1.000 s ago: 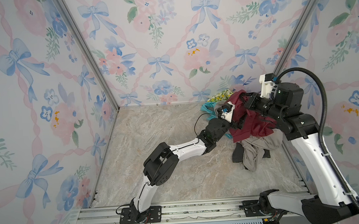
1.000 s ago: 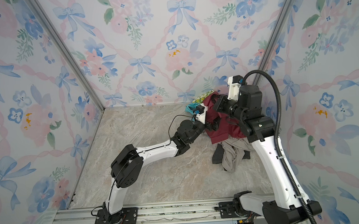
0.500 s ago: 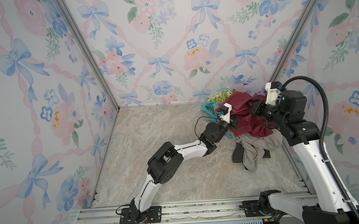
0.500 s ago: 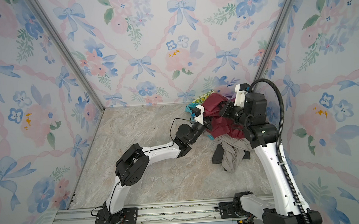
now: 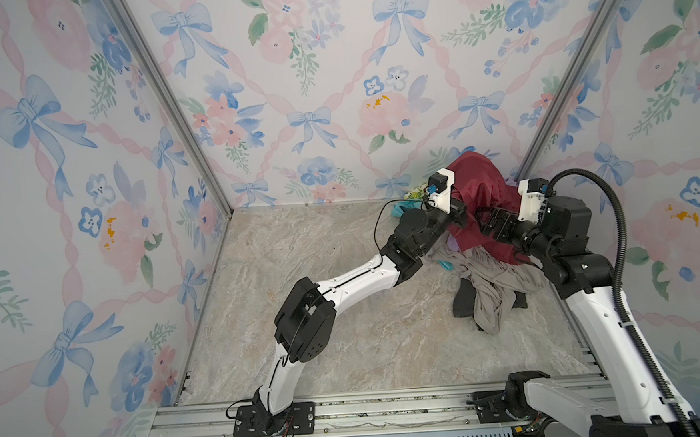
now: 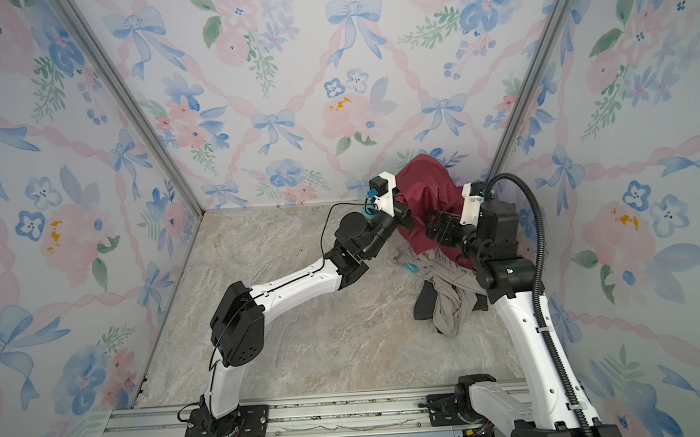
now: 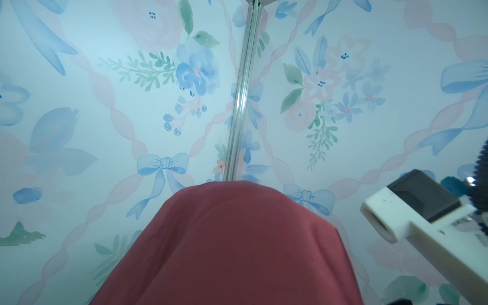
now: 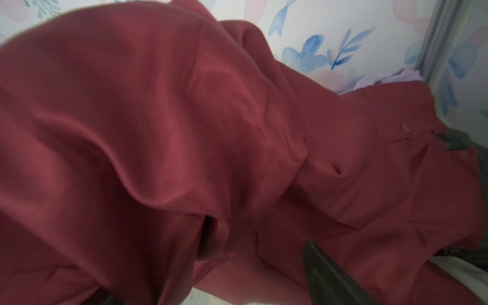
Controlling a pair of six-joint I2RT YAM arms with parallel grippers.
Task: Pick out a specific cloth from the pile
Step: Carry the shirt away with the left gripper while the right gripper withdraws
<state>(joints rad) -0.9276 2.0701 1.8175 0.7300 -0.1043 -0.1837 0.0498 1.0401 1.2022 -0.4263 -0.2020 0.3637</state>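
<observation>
The cloth [image 5: 479, 186] [image 6: 425, 190] is a dark red, smooth garment raised in a peak against the back wall at the far right corner. It drapes over my left gripper [image 5: 458, 211], whose fingers are hidden under it. In the left wrist view the cloth [image 7: 237, 237] covers the jaws completely. My right gripper [image 5: 488, 223] sits low against the hanging cloth, with its jaws apart. In the right wrist view one dark finger [image 8: 330, 277] shows over the cloth [image 8: 184, 118]. The pile [image 5: 490, 286] lies below on the floor.
A beige-grey garment [image 6: 449, 305] and a black one [image 5: 463, 300] spread toward the front. Teal fabric [image 5: 402, 208] and a lemon print [image 5: 417, 192] lie by the back wall, and lilac cloth [image 8: 383, 79] sits in the corner. A metal corner post [image 7: 243, 92] and the walls stand close.
My left gripper has shut and lifted the cloth higher toward the back wall. My right gripper has opened, let go of the cloth and drawn back lower to the right.
</observation>
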